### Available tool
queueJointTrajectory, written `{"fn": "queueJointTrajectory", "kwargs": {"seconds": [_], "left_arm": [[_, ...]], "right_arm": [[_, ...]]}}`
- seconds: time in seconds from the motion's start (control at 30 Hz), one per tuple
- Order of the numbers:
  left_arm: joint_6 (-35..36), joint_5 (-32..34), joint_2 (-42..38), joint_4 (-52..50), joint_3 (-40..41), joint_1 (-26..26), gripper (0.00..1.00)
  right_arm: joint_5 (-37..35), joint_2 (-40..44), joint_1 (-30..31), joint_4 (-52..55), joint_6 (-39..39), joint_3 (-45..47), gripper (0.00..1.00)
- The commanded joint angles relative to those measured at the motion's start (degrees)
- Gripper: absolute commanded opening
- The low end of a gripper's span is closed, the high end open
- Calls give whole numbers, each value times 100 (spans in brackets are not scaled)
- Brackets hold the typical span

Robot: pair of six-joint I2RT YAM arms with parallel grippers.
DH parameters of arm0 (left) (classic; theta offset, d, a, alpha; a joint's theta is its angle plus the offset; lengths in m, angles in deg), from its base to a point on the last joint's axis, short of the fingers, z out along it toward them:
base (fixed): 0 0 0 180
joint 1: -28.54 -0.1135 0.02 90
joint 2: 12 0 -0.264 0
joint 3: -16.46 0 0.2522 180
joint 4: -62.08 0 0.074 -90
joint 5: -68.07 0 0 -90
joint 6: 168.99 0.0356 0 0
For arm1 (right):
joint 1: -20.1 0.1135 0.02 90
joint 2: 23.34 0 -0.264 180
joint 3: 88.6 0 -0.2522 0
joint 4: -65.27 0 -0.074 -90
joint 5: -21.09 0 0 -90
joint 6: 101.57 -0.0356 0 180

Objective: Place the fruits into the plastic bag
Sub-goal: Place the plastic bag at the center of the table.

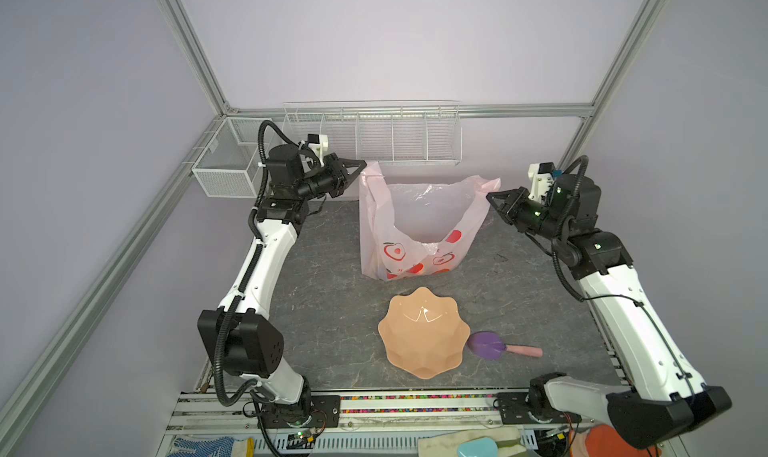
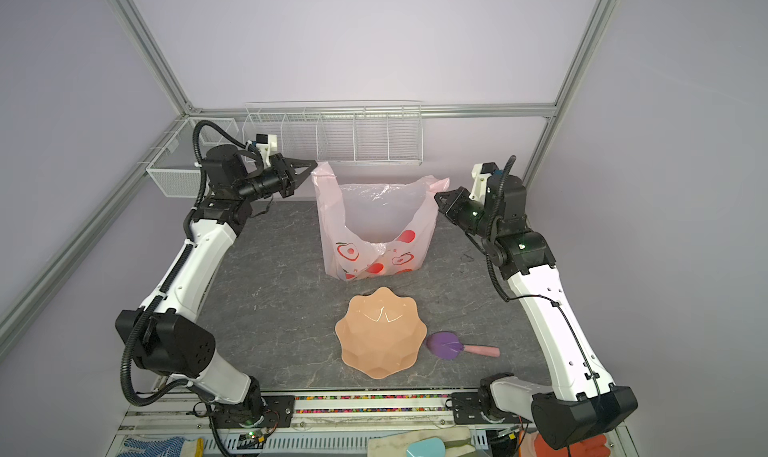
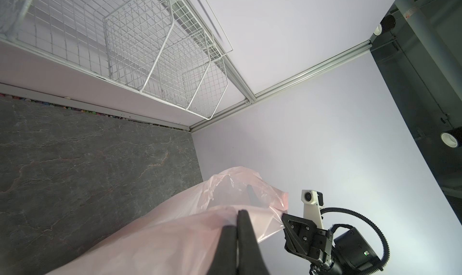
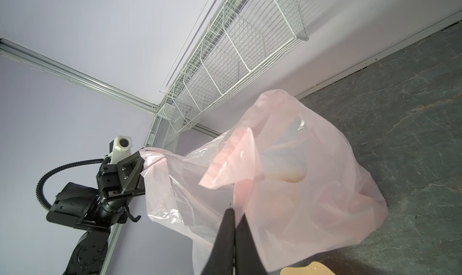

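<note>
We are recording the left gripper [image 1: 362, 166] pinching one handle of the plastic bag [image 1: 399, 255] and the right gripper [image 1: 490, 195] pinching the other. The bag is standing open between and below them.

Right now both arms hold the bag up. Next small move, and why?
Probably let go of the handles of the bag. The left fingers and right fingers are shut on them, mouth spread wide; the bowl looks empty, no fruit lies loose, and a pale bluish shape with a yellowish edge shows through the plastic, so loading seems done.
</note>
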Motion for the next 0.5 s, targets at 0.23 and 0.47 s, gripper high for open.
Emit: {"fn": "queueJointTrajectory", "kwargs": {"seconds": [0.23,0.47], "left_arm": [[330,-111,295,328,498,-25,0],[178,150,79,606,457,-33,60]], "right_arm": [[300,-69,-9,-129,64,331,7],[-49,-107,-185,946,581,-245,57]]}}
